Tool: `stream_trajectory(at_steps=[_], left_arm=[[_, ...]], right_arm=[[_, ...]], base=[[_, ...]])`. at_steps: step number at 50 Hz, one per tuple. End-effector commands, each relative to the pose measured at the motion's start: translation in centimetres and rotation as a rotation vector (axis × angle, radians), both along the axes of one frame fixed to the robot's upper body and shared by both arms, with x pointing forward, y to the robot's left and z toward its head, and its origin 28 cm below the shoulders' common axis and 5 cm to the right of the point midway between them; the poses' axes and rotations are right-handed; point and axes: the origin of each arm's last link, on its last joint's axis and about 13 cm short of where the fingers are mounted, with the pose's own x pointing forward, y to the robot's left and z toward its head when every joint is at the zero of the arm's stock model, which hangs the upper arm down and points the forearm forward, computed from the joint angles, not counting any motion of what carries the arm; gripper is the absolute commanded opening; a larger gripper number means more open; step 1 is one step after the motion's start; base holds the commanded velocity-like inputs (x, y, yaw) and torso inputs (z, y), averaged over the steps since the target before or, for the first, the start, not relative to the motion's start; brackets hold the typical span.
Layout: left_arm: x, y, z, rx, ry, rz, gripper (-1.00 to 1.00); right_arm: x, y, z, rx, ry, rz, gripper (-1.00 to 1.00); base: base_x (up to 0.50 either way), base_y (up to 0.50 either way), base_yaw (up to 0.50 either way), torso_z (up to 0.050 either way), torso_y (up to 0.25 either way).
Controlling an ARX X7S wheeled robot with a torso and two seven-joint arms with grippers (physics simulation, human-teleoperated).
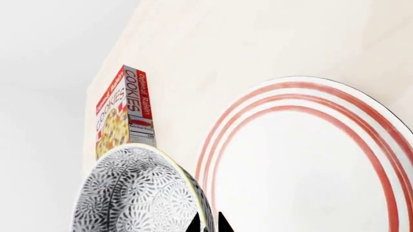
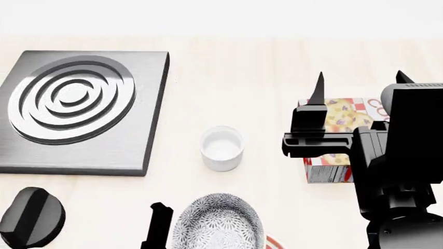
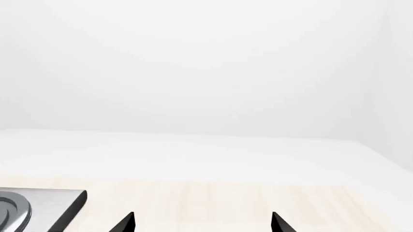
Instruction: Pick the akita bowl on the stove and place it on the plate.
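While the left gripper [image 1: 210, 223] only shows as two dark fingertip points in its wrist view, they sit right at the rim of the akita bowl [image 2: 218, 223], so it looks clamped on that rim, though I can't see the contact cleanly. That bowl is empty and off the stove [image 2: 80, 111], down at the near edge of the head view, with the plate [image 1: 310, 159] just beside it; the plate's bare too, and the bowl isn't on it. The small white cup [image 2: 222, 148] farther out has nothing in it either. Over on the other side, the right gripper [image 3: 201, 222] is spread wide and holding nothing, up over the cookie box [image 2: 339, 140]. A black knob [image 2: 31, 217] sits near the stove's front corner.
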Motion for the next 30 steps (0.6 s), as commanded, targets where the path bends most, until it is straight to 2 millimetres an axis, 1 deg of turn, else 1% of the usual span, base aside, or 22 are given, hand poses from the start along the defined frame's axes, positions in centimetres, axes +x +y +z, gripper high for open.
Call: stream_trajectory(at_steps=[1,30], left_arm=[[0.0,-0.8,0.2,-0.034,-0.005,-0.033,-1.00],[-0.6,-1.5,-2.3,-0.048,0.035,-0.037,-1.00]], right_arm=[[0.0,-0.2,0.1,0.013,-0.008,-0.010,1.00],[0.1,-0.2,0.0,0.012,-0.008,-0.009,1.00]], base=[[0.00,0.00,0.00,0.000,0.000],[0.00,0.00,0.00,0.001,0.000]])
